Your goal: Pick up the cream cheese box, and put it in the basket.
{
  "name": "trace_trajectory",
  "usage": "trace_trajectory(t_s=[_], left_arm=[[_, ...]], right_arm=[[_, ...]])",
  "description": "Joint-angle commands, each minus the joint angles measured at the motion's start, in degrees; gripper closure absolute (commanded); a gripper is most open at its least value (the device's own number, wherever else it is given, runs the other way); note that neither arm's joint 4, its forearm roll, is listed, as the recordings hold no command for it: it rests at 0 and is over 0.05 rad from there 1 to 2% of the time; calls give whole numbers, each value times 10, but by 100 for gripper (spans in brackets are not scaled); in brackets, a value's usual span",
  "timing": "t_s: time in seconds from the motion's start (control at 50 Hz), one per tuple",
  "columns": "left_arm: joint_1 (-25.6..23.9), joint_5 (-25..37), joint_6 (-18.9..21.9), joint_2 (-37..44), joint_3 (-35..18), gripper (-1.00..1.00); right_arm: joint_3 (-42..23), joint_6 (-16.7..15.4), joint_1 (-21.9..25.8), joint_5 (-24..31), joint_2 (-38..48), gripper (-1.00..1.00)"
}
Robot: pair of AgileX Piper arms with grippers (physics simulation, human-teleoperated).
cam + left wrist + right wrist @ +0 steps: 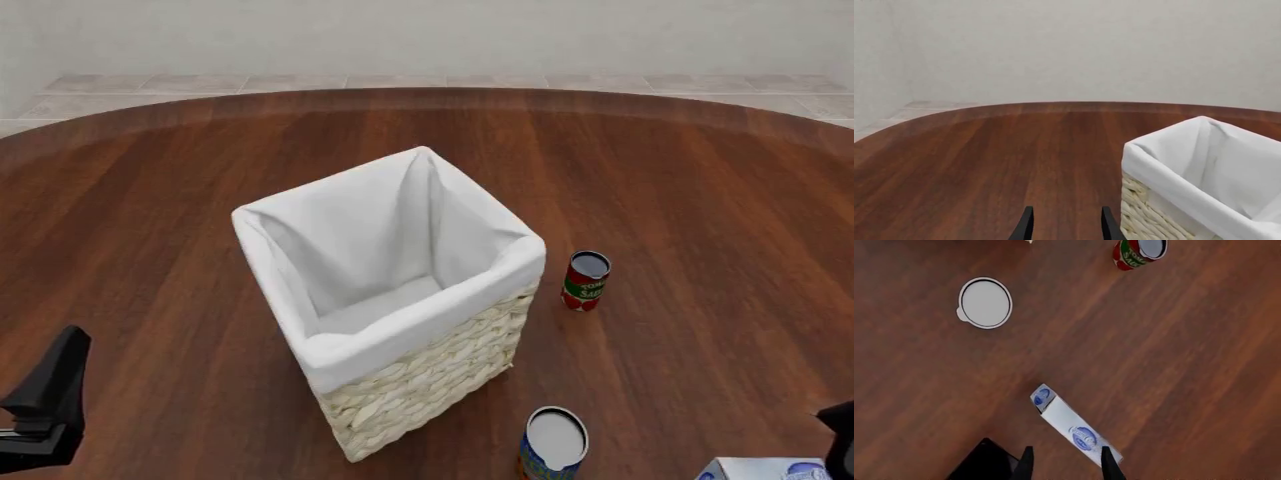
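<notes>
The cream cheese box [1071,427] lies flat on the table, white with blue oval logos. In the front view it shows only at the bottom right edge [758,468]. My right gripper [1066,467] is open and empty, above the box's near end, and one fingertip [1109,465] overlaps that end in the right wrist view. The basket [427,365] stands upright mid-table, pale wicker with a white liner, and appears empty. My left gripper [1067,227] is open and empty, low over bare table beside a corner of the basket [1147,220].
A red can [585,280] stands to the right of the basket. A blue-orange can with a white lid [554,445] stands in front of the basket, left of the box. Both also show in the right wrist view, the red can [1131,254] and the white-lidded can [985,302].
</notes>
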Motion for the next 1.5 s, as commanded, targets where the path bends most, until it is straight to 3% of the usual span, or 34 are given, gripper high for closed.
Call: trace_trajectory(t_s=[0.02,0.24,0.84,1.12,1.26,1.34,1.44,1.5], left_arm=[[0,1,0,1,0,-100],[0,1,0,1,1,-100],[1,1,2,1,1,-100],[2,2,2,1,1,-100],[2,2,2,2,2,-100],[2,2,2,2,2,-100],[2,3,2,2,2,-100],[2,3,2,1,2,-100]], right_arm=[[10,-50,-32,0,-6,-100],[23,-106,-75,0,-20,-100],[14,-183,-110,0,-39,-100],[27,-215,-115,0,-52,-100],[24,-216,-106,0,-48,-100],[31,-243,-115,0,-64,-100],[34,-253,-109,0,-75,-100],[22,-235,-93,0,-67,-100]])
